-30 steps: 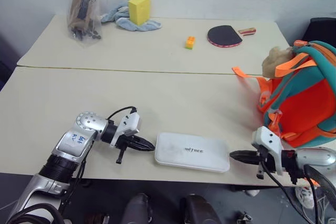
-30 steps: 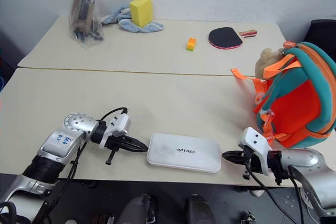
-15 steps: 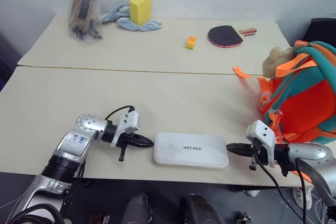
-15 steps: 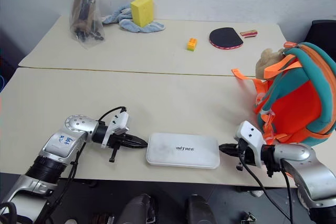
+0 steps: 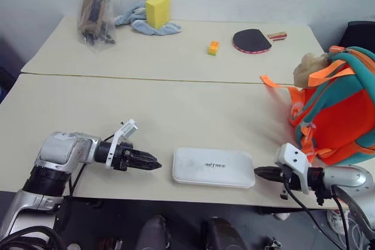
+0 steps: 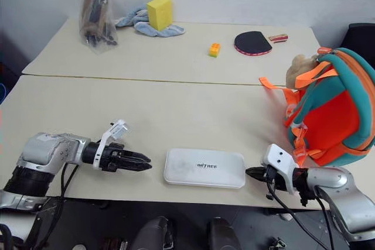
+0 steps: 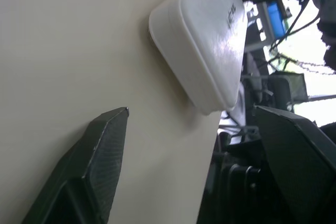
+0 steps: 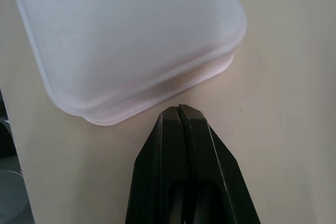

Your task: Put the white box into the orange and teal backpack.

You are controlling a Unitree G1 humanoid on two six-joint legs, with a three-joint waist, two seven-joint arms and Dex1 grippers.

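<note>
The box (image 5: 214,167) lies flat near the front edge of the table (image 5: 176,109), lettering up, and everything else is best placed from it. The left gripper (image 5: 149,163) sits just off the box's left end, apart from it, pointing along the tabletop at that end. In the left wrist view its fingers (image 7: 100,166) stand wide apart with the box's corner ahead between them — a stance that reads as lining up to take the end of the box, not yet touching it.

The right gripper (image 5: 259,172) sits at the box's right end, its tip just short of the rounded corner. In the right wrist view its fingers (image 8: 181,145) are pressed together into one point, holding nothing. Closed like that it suits bracing or nudging — probably a stop, so the box does not slide away when the left side closes in.

The backpack (image 5: 337,112) stands upright to the right of the box and a little farther back, well apart from it, the teal top and tan charm (image 5: 307,68) uppermost. Whether its opening is unzipped cannot be told from here.

Far behind the box lie the yellow sponge (image 5: 156,10), a paddle (image 5: 251,40) and a plastic bag (image 5: 94,13) — none in the way. The box is not yet lifted.
</note>
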